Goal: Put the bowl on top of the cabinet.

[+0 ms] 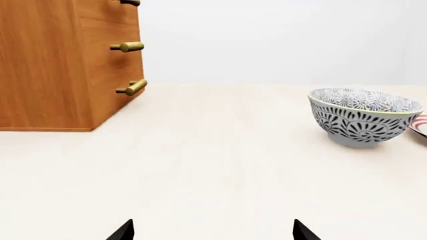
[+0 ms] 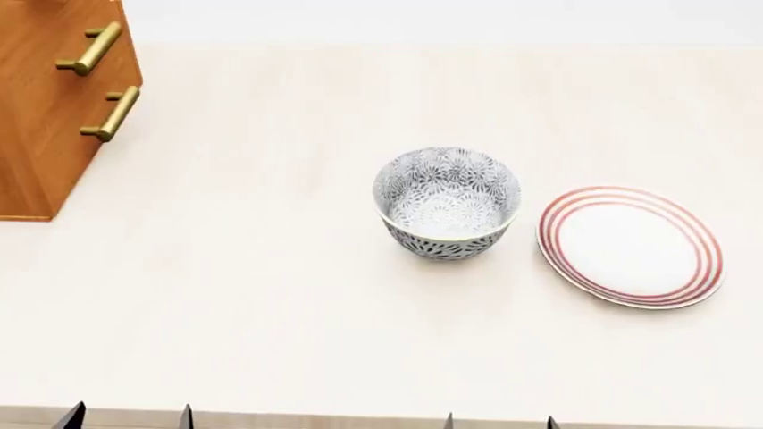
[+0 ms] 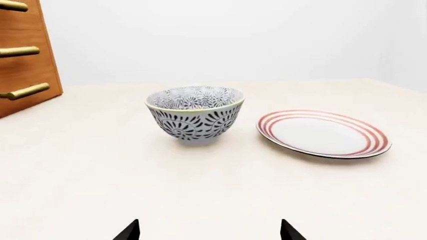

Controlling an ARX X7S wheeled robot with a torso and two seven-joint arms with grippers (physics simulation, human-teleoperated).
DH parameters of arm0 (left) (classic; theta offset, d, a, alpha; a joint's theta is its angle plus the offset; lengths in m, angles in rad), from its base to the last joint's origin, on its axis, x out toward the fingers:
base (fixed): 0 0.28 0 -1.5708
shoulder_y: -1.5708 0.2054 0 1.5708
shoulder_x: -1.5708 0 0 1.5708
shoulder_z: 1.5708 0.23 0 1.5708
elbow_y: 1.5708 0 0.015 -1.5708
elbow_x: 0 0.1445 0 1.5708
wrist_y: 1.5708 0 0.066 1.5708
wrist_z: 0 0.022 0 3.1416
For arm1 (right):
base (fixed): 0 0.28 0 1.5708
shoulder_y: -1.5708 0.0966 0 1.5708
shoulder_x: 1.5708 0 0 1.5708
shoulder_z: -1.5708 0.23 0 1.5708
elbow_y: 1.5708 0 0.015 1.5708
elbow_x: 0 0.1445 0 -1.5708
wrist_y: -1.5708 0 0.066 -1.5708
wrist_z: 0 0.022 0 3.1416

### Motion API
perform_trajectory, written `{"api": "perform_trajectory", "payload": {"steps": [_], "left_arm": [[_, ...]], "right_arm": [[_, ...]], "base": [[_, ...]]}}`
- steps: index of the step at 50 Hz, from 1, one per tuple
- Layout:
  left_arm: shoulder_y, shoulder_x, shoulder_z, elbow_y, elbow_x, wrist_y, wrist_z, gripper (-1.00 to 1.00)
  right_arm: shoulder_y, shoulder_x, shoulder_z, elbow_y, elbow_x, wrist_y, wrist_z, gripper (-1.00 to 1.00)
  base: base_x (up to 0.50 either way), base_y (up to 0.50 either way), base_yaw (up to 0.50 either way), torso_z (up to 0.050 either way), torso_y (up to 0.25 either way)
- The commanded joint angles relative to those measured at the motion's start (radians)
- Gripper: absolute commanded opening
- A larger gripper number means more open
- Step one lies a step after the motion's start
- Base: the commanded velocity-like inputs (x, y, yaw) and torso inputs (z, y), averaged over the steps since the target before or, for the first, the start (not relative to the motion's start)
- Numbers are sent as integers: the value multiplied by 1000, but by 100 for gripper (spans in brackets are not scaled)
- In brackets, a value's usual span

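The bowl (image 2: 448,203) stands upright in the middle of the pale table, white with a dense grey-black floral pattern; it also shows in the wrist views (image 1: 363,116) (image 3: 195,114). The cabinet (image 2: 48,107), orange-brown wood with brass bar handles, stands at the far left (image 1: 60,65) (image 3: 23,55); its top is out of view. My left gripper (image 2: 128,417) and right gripper (image 2: 501,420) sit at the table's near edge, both open and empty, well short of the bowl. Only the dark fingertips (image 1: 123,231) (image 3: 128,231) show.
A flat white plate with red rings (image 2: 630,246) lies just right of the bowl, a small gap between them (image 3: 323,134). The table (image 2: 263,295) ends at a near edge by my grippers. A plain white wall lies behind.
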Motion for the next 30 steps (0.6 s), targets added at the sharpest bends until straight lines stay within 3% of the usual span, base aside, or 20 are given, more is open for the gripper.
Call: {"api": "perform_trajectory", "payload": {"steps": [1,27,30], "left_arm": [[-4,-21,21,-7,-19,4,-24,100],[-9,-48,50,-7,-48,-3,-69,100],[-14,-47,53,0,-39,-31,-94,100]], "right_arm": [[3,12,-18,6,22,-10,31,100],[8,41,-53,9,53,-14,68,100],[14,44,-51,4,80,17,65,100]], "base": [[0,500,0,0,0],[0,500,0,0,0],[0,0,0,0,0]]}}
